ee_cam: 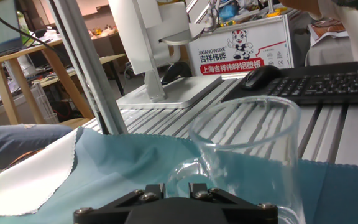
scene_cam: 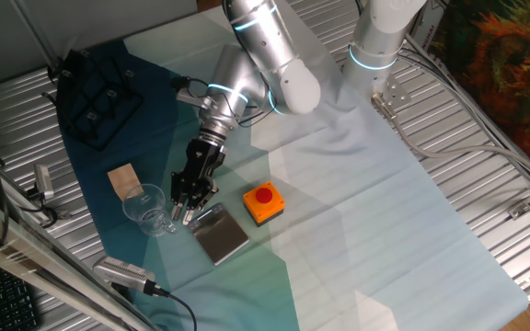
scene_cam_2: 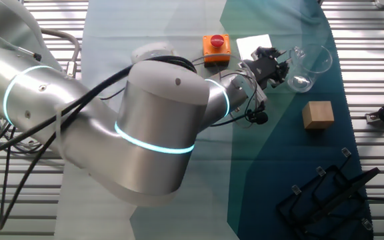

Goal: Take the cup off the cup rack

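The clear glass cup (scene_cam: 147,208) stands upright on the blue-green cloth at the front left, well away from the black cup rack (scene_cam: 99,97) at the back left. My gripper (scene_cam: 185,213) reaches down beside the cup, its two fingers near the cup's side handle. In the hand view the cup (ee_cam: 247,155) fills the right half, and its handle sits just beyond my gripper's (ee_cam: 178,186) fingertips. In the other fixed view the gripper (scene_cam_2: 282,67) meets the cup (scene_cam_2: 310,61) at the top right, and the rack (scene_cam_2: 329,197) lies at the bottom right with no cup on it.
A wooden block (scene_cam: 123,180) lies just behind the cup. A grey metal plate (scene_cam: 221,233) and an orange box with a red button (scene_cam: 263,203) lie to the right of the gripper. Clamps and cables line the table's left edge (scene_cam: 44,188).
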Controlling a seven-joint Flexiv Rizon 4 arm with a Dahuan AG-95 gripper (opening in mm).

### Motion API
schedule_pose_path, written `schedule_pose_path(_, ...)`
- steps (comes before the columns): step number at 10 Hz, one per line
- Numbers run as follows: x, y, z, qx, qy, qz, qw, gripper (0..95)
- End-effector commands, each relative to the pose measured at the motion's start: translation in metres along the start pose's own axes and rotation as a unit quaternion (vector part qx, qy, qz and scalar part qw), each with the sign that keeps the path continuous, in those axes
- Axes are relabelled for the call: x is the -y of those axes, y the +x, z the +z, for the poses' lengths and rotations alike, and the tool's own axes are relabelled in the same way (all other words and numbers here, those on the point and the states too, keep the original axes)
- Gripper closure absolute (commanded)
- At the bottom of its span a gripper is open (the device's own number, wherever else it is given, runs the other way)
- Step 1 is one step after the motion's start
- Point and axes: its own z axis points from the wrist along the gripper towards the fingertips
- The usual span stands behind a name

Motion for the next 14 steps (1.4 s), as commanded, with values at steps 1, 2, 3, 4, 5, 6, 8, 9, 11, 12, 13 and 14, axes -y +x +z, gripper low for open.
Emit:
schedule_pose_path(1,0.001,0.008,0.001,-0.017,0.006,0.001,0.9998,76.0)
schedule_pose_path(2,-0.001,0.011,-0.003,-0.027,0.01,0.006,0.9996,76.0)
schedule_pose_path(3,-0.001,0.012,-0.006,-0.032,0.012,0.007,0.9994,76.0)
schedule_pose_path(4,-0.001,0.016,-0.01,-0.038,0.012,0.009,0.9991,76.0)
schedule_pose_path(5,-0.002,0.019,-0.015,-0.05,0.018,0.012,0.9985,76.0)
schedule_pose_path(6,-0.004,0.024,-0.021,-0.068,0.026,0.013,0.9973,76.0)
schedule_pose_path(8,-0.007,0.035,-0.034,-0.103,0.038,0.011,0.9939,76.0)
schedule_pose_path(9,-0.008,0.041,-0.04,-0.12,0.044,0.012,0.9917,76.0)
schedule_pose_path(11,-0.009,0.056,-0.052,-0.154,0.051,0.013,0.9866,76.0)
schedule_pose_path(12,-0.01,0.063,-0.057,-0.173,0.055,0.014,0.9833,76.0)
schedule_pose_path(13,-0.012,0.068,-0.061,-0.197,0.066,0.01,0.9782,76.0)
schedule_pose_path(14,-0.014,0.075,-0.067,-0.24,0.081,0.003,0.9673,76.0)
